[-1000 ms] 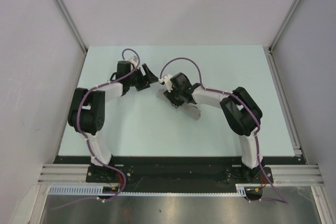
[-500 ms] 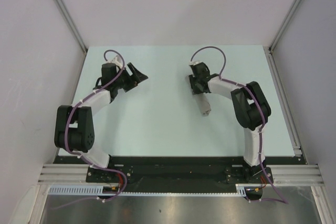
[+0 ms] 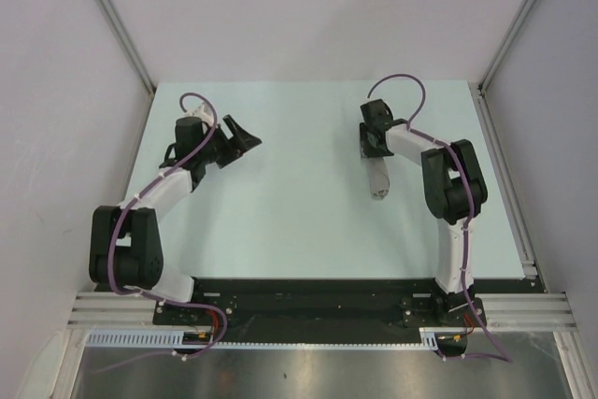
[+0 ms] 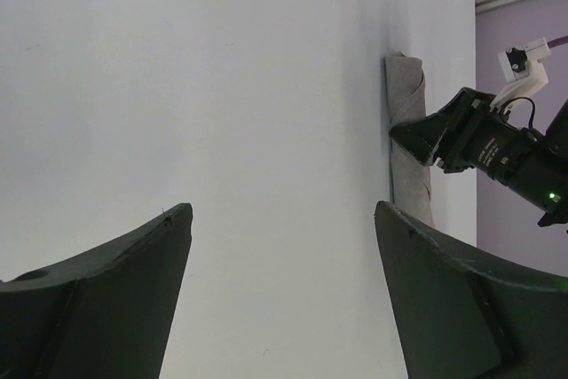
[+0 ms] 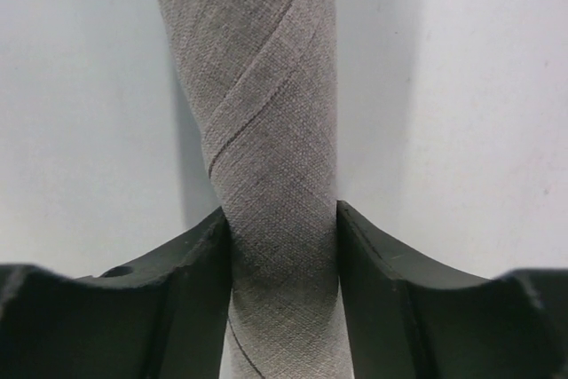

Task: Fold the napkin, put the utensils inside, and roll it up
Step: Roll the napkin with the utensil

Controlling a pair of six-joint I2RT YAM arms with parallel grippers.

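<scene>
The napkin (image 3: 377, 179) is a tight grey-beige roll lying on the pale table (image 3: 280, 221), right of centre. In the right wrist view the napkin (image 5: 266, 86) runs straight away from the camera with a diagonal fold line across it. My right gripper (image 3: 374, 150) (image 5: 284, 217) is shut on the roll's far end, both jaws pressed against its sides. My left gripper (image 3: 245, 134) (image 4: 280, 210) is open over bare table at the back left, well apart from the roll. The left wrist view shows the napkin (image 4: 406, 99) in the distance. The utensils are hidden.
Grey walls with aluminium rails enclose the table on the left, back and right. The black mounting bar (image 3: 308, 301) with both arm bases runs along the near edge. A purple cable (image 3: 397, 86) loops above the right wrist.
The right gripper has carried the rolled napkin from the table's centre to the right and back. The left arm has swung left, away from it, and opened a little wider.
</scene>
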